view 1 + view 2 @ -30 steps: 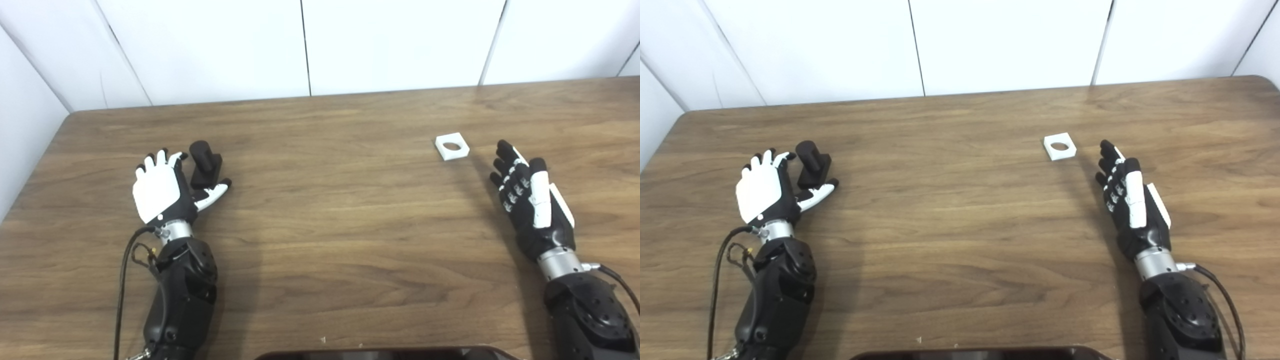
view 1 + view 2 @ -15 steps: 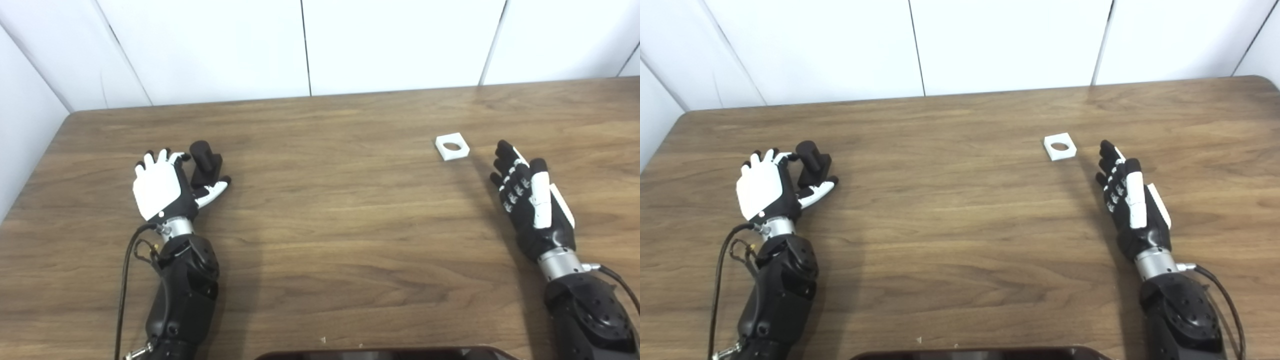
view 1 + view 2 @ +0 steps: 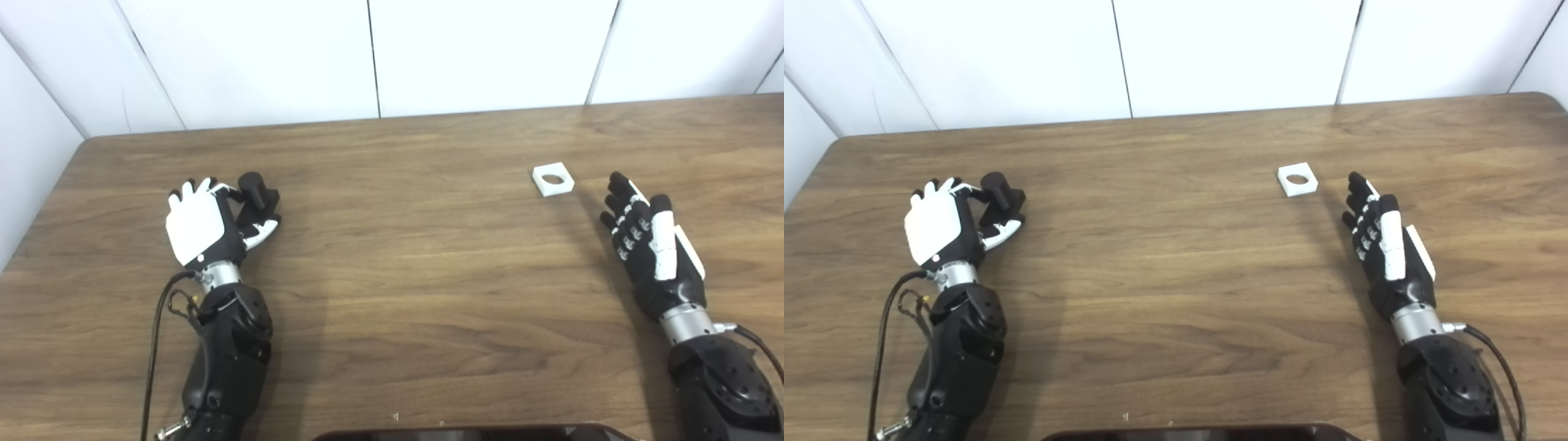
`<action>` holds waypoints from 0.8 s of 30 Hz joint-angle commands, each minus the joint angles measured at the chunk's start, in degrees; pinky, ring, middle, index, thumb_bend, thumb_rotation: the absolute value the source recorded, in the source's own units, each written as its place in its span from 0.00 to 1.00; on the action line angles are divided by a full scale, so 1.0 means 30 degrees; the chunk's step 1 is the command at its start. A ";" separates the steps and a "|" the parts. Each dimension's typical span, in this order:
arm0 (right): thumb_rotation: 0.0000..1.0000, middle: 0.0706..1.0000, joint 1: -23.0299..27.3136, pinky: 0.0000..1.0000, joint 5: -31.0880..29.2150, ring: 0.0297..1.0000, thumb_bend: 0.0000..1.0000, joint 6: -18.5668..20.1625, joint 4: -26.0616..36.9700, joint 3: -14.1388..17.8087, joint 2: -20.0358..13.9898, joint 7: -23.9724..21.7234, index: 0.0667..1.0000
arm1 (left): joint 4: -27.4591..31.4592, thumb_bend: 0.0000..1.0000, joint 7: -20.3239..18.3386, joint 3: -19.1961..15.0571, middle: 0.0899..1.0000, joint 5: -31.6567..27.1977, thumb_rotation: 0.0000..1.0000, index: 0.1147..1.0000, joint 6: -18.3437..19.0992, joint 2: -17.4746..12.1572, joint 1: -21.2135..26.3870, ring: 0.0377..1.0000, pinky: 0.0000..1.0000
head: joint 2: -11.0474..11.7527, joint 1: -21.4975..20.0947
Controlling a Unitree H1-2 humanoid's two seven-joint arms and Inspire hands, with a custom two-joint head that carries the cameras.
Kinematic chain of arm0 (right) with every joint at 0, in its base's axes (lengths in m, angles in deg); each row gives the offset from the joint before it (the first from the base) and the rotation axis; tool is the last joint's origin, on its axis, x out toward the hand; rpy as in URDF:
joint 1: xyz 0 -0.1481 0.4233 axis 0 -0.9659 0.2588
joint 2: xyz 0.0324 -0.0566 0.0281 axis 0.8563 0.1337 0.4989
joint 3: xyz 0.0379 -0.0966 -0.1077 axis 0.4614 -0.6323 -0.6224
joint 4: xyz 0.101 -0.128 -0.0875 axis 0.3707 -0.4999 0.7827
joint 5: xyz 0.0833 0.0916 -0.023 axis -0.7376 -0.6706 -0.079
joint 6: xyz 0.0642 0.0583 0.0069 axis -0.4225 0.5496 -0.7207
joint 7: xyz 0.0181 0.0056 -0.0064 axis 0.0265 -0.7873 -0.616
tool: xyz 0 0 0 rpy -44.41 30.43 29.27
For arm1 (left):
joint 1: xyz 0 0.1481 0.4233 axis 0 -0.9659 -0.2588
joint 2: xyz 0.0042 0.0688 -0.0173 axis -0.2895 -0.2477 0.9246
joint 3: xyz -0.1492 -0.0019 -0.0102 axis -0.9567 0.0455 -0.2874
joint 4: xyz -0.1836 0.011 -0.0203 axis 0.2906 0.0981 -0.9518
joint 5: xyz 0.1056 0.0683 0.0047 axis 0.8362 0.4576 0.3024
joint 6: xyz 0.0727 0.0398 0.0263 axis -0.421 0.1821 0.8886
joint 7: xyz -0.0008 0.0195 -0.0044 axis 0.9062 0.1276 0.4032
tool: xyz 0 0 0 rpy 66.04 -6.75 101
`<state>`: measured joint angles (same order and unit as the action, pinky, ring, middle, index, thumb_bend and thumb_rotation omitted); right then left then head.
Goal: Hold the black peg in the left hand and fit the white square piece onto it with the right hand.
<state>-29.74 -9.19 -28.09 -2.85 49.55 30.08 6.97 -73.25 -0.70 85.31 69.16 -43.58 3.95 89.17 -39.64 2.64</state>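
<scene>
Presently, left hand (image 3: 199, 223) fingers (image 3: 228, 191) curl around the black peg (image 3: 258, 195) near the desk's (image 3: 404, 275) left edge; grip incomplete. Right hand (image 3: 646, 245) spread, empty, beside the white square piece (image 3: 553, 179). Premature lifting could topple the peg.

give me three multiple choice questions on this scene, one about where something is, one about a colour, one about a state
1. Where does the white square piece lie?
A. flat on the table, just ahead of the right robot hand
B. on top of the black peg
C. inside the left robot hand

2. What colour is the peg by the left robot hand?
A. white
B. black
C. red

3. What is the state of the right robot hand?
A. shut on the white square piece
B. shut on the peg
C. open, holding nothing

Answers:
1. A, the piece sits on bare wood with a gap between it and the fingertips.
2. B, the peg is dark all over against the brown table.
3. C, its fingers are stretched out and apart, and the piece lies beyond them.
</scene>
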 commanded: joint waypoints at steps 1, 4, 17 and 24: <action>1.00 0.99 0.0155 1.00 -0.0217 1.00 0.69 -0.0475 0.0267 0.0136 -0.0297 -0.0198 0.94 | 0.0438 0.65 0.0644 -0.0042 0.87 -0.0028 0.38 0.52 0.0008 -0.0281 0.0398 0.97 1.00 | -0.0013 0.0002; 1.00 0.99 0.0154 1.00 -0.0296 1.00 0.69 -0.0421 0.0292 0.0177 -0.0321 -0.0214 0.95 | 0.0628 0.63 0.0565 -0.0024 0.87 -0.0150 0.32 0.51 0.0013 -0.0271 0.0300 0.97 1.00 | -0.0028 0.0026; 1.00 0.99 0.0213 1.00 -0.0378 1.00 0.67 -0.0405 0.0394 0.0199 -0.0487 -0.0218 0.95 | 0.0971 0.51 0.0759 0.0366 0.87 -0.0774 0.07 0.43 -0.0448 -0.0291 -0.0034 0.98 1.00 | -0.0012 -0.0004; 1.00 0.98 0.0297 1.00 -0.0375 1.00 0.67 -0.0406 0.0369 0.0246 -0.0611 -0.0200 0.95 | 0.0950 0.51 0.1128 0.0447 0.86 -0.1165 0.07 0.43 -0.1071 -0.0142 -0.0155 0.97 1.00 | -0.0033 0.0019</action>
<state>-29.97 -9.74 -28.07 -2.85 49.72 28.99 6.68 -71.09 2.01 86.20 65.67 -45.93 3.89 88.41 -39.73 2.64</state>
